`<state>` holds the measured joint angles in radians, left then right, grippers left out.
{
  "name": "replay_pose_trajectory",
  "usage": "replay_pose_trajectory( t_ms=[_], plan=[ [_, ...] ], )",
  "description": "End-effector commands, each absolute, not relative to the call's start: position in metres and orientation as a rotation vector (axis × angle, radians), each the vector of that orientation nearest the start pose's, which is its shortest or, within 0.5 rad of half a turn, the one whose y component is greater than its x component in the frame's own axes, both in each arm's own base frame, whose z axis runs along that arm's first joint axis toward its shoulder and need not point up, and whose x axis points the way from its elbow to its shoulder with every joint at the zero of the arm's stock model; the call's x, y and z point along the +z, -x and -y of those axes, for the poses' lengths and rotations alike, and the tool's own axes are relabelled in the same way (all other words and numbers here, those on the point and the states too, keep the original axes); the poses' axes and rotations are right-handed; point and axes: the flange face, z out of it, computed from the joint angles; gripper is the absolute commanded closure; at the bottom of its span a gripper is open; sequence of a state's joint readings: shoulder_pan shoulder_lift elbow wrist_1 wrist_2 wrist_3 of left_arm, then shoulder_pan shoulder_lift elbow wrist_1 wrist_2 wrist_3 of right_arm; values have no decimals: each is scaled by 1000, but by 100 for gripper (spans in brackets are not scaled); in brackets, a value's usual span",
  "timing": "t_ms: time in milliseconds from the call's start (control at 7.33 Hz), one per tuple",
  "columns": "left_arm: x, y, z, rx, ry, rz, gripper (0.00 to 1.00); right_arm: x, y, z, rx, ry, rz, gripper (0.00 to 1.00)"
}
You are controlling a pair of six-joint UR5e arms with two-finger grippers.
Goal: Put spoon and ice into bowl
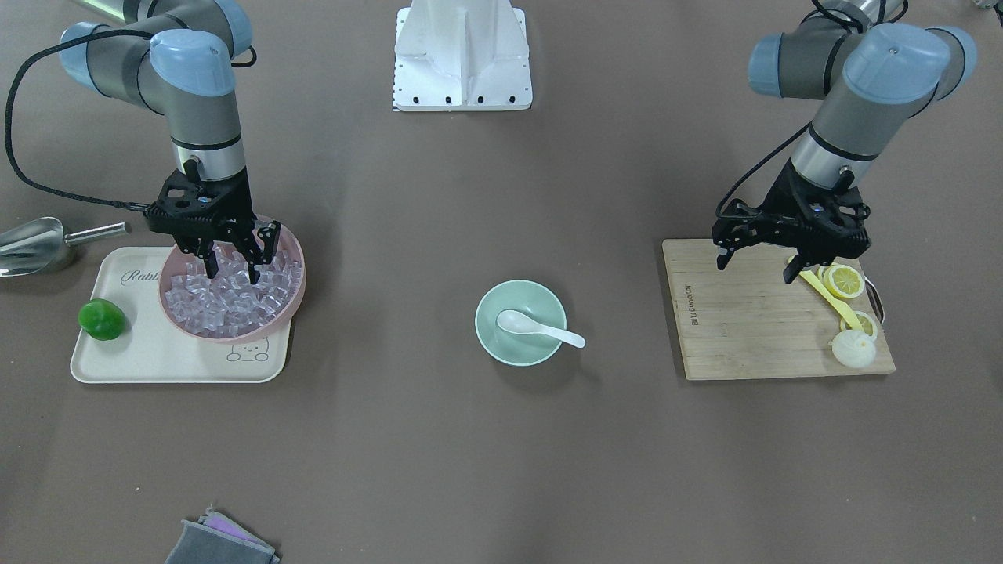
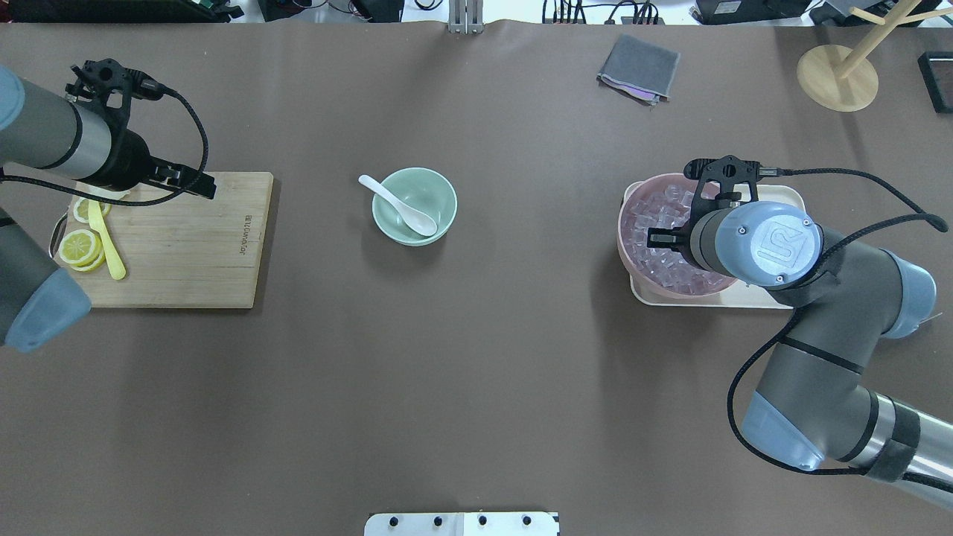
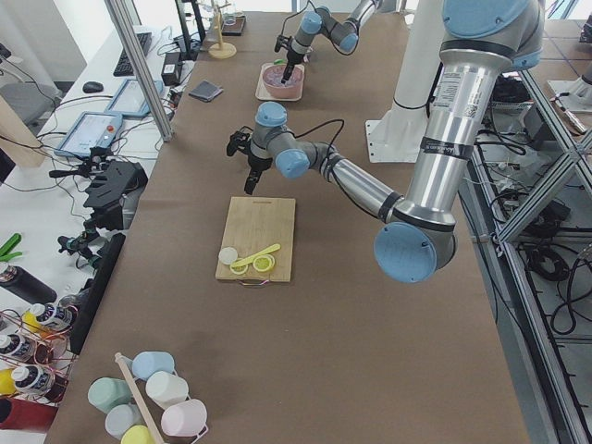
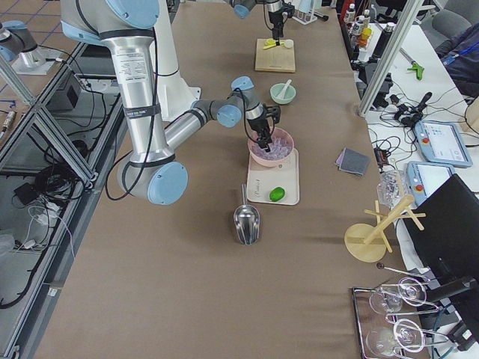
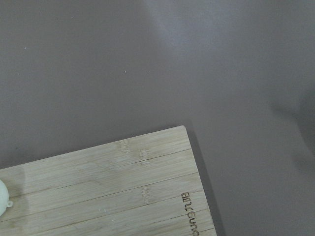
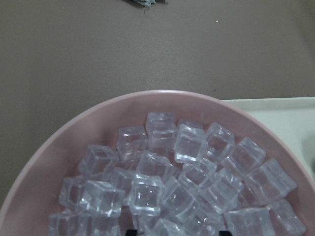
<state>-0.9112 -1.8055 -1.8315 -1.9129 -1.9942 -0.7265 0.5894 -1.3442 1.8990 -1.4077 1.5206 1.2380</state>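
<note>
Ice looks to be the step in hand, since the spoon (image 1: 541, 327) lies in the bowl (image 1: 526, 299), scoop in the hollow and handle propped over the rim on the robot's left. Well apart from the bowl, on the robot's right, the right claw (image 1: 232, 271) hangs point-down over a pink bowl (image 1: 302, 274) heaped with clear cubes, which stands on a cream tray (image 1: 157, 360). Its two fingers stand moderately apart, tips down at the top of the ice (image 1: 227, 305) and seemingly touching the upper cubes. Nothing is clamped, and whether one cube sits squarely between the tips cannot be told, as the wrist view shows only the pile ahead. The next move, as I judge it, calls for closing on a single cube without wedging its neighbours, lifting straight up, then carrying it across to the bowl and letting go low over the hollow beside the spoon's scoop. Slippery, close-packed cubes could squirt out sideways. Well apart from the bowl on the other side, the left claw (image 1: 754, 270) hovers wide apart and empty above a wooden cutting board (image 1: 752, 329).
</note>
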Motion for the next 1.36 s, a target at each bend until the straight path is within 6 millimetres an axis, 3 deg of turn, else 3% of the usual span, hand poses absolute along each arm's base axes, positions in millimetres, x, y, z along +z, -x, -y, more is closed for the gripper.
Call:
replay_pose_trajectory(
  t_ms=[0,273,682,818,1227],
  plan=[
    [377,-281,513,114,-378,-832,2,379,400,429,257,-364,623,45],
    [378,-281,513,112,-376,-831,2,372,405,430,252,-361,621,52],
    [378,-281,513,112,-376,-831,2,367,407,431,248,-355,605,79],
    [378,-282,513,114,-376,-831,1,363,405,432,245,-361,610,97],
    [377,-283,514,113,-376,-833,1,346,381,444,274,-380,639,100]
  ],
)
